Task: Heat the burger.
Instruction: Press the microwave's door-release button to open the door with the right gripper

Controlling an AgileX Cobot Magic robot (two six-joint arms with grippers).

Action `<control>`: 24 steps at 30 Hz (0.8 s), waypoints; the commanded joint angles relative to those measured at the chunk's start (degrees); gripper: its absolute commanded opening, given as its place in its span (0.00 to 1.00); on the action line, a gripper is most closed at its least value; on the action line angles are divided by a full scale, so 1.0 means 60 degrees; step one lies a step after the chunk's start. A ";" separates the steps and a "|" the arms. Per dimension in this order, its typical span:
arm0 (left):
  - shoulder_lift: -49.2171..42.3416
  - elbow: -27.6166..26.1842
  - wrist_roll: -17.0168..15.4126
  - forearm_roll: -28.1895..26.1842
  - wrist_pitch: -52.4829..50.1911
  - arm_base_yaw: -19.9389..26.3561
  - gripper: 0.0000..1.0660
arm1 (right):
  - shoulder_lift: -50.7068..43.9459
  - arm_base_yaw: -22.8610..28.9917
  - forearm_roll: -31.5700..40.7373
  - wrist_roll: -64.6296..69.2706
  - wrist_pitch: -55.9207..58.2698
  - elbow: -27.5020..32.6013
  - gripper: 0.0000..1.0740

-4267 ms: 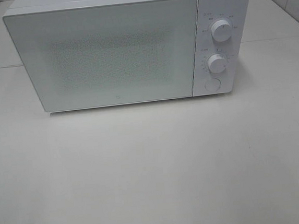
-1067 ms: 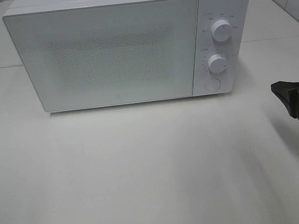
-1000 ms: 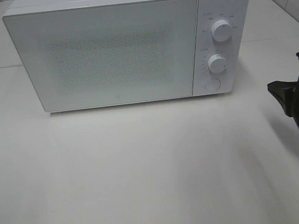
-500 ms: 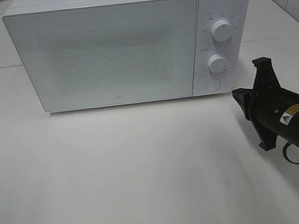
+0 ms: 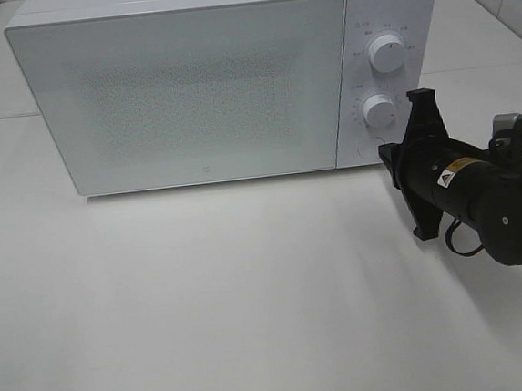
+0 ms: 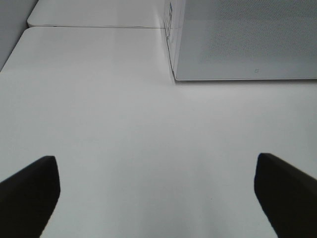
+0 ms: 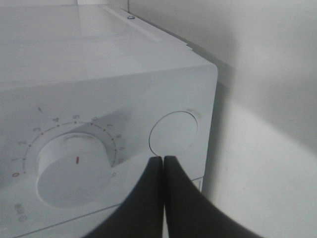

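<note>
Right gripper [image 7: 162,159]: fingers pressed together, empty, tips at edge of round button [image 7: 173,133], low on right of microwave [image 5: 392,19] front, below lower dial [image 5: 379,110]. Left gripper [image 6: 154,161]: fingers spread wide above table [image 6: 124,99], near-left of microwave. Door [image 5: 179,93] shut. Cannot tell where burger lies.
</note>
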 commanded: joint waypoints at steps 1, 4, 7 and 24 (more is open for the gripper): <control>-0.0143 0.0038 -0.0067 -0.0029 -0.0124 0.0038 0.94 | 0.0086 0.0019 0.0029 0.0029 0.0277 -0.0306 0.00; -0.0143 0.0038 -0.0067 -0.0029 -0.0124 0.0038 0.94 | 0.0258 0.0019 0.0029 0.0000 0.0306 -0.0573 0.00; -0.0143 0.0038 -0.0067 -0.0029 -0.0124 0.0038 0.94 | 0.0392 0.0019 0.0115 0.0000 0.0487 -0.0764 0.00; -0.0143 0.0038 -0.0067 -0.0029 -0.0124 0.0038 0.94 | 0.0869 -0.0010 0.0745 -0.0764 0.1041 -0.1566 0.00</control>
